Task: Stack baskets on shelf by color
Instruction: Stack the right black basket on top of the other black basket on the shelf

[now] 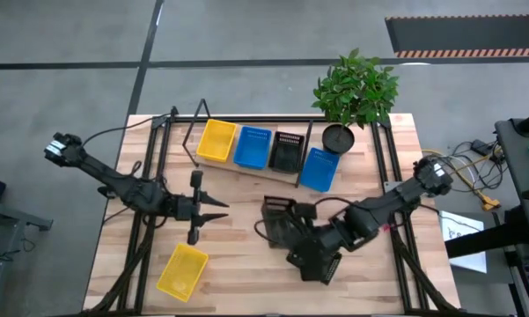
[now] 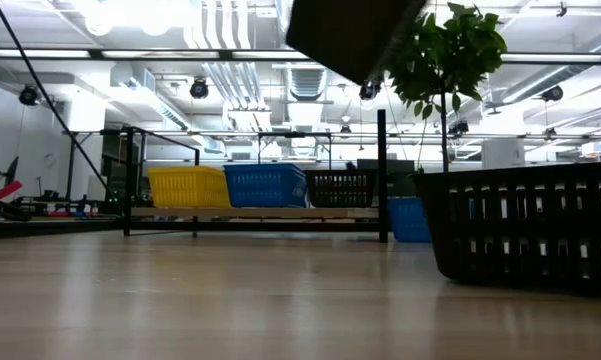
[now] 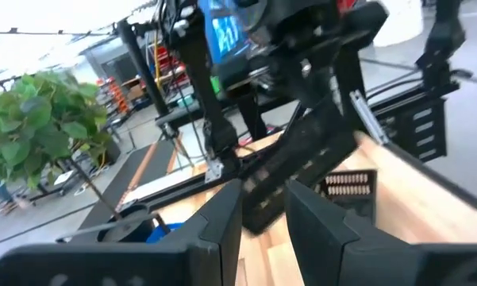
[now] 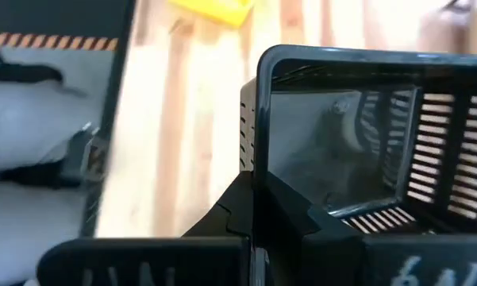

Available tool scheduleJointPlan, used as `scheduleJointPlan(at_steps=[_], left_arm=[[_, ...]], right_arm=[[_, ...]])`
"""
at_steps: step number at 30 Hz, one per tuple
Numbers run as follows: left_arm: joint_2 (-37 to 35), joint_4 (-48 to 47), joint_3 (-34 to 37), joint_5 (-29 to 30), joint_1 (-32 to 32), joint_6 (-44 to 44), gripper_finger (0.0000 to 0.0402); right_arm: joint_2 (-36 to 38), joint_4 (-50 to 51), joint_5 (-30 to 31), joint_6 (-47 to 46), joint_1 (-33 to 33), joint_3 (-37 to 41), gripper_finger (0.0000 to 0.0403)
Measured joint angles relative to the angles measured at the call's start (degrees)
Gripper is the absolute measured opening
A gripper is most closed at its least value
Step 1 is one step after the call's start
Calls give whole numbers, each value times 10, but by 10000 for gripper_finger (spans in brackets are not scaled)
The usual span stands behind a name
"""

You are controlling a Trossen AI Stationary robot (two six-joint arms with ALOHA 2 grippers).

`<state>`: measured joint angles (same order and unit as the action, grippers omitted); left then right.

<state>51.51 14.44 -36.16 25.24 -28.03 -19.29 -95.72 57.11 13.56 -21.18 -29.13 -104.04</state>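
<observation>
Right gripper, low and right of centre in the high view, pinches the rim of a black basket and holds it tilted above the tabletop; a 2nd black basket sits on the table just beside it. Left gripper, left of centre, hangs with fingers spread, holding nothing. On the shelf, upper centre, stand 3 baskets: yellow, blue, black. Another blue basket leans at the shelf's right end, near the potted plant. A yellow basket lies at lower left.
</observation>
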Motion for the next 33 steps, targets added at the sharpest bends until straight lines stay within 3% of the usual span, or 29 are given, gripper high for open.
scheduleJointPlan(at_steps=[8, 20, 33], left_arm=[[-19, -12, 0, 0, -31, 1, 82], [-57, -29, 20, 2, -56, 10, 82], [-120, -7, 68, 6, -56, 10, 82]], right_arm=[[-68, 7, 7, 113, 90, -97, 9], [-194, 166, 19, 209, 248, -240, 9], [-215, 210, 30, 222, 343, -261, 9]])
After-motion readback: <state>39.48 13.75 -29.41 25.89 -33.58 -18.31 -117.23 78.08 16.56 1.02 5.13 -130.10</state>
